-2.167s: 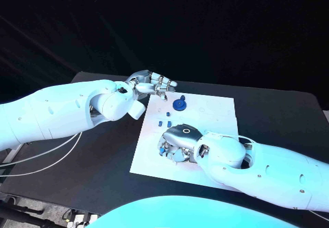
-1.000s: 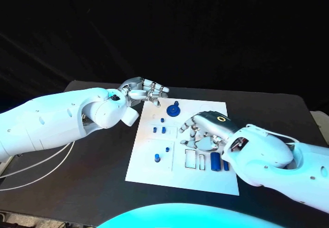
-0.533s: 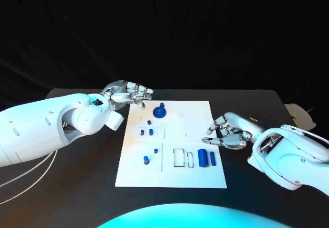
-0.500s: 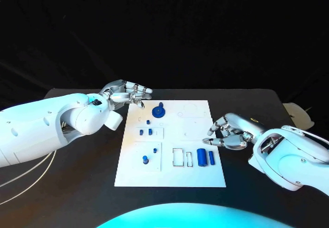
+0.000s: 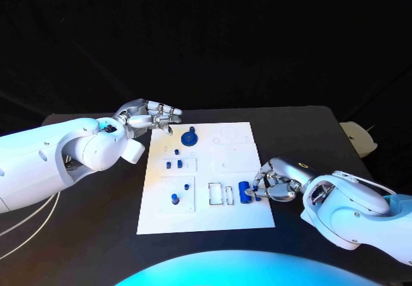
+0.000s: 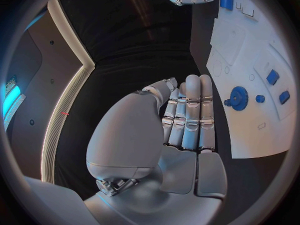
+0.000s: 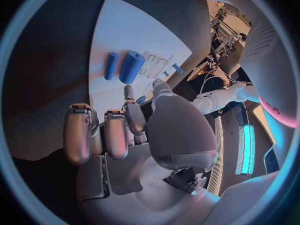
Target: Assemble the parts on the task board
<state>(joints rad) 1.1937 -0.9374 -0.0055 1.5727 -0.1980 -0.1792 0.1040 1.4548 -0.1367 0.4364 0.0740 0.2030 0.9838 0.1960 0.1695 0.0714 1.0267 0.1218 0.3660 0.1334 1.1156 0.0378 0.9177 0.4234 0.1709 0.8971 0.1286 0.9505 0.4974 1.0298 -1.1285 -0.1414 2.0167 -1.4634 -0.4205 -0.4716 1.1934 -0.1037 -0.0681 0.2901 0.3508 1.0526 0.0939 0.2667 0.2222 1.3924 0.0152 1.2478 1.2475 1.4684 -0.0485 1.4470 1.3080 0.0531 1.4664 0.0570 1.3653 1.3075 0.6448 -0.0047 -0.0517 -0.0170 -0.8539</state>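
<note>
The white task board (image 5: 215, 214) lies in the middle of the black table. A blue gear (image 5: 188, 139) stands near its far end, with small blue pegs (image 5: 176, 162) below it and two more (image 5: 175, 199) nearer me. A thick blue cylinder (image 5: 244, 191) and a thin one (image 5: 256, 196) lie at the board's right side. My right hand (image 5: 272, 183) hovers just right of them, fingers partly curled and holding nothing; the right wrist view shows both cylinders (image 7: 131, 66) apart from its fingertips (image 7: 127, 92). My left hand (image 5: 151, 115) is at the board's far left corner, fingers straight (image 6: 187, 115) and holding nothing.
Empty rectangular slots (image 5: 221, 193) sit left of the cylinders, and round outlines (image 5: 230, 132) mark the board's far right part. A pale object (image 5: 356, 137) lies at the table's right edge. Black table (image 5: 94, 220) surrounds the board.
The camera has shifted. My right hand has come in from beyond the board's right edge and now sits right next to the two blue cylinders. My left hand stays at the far left corner.
</note>
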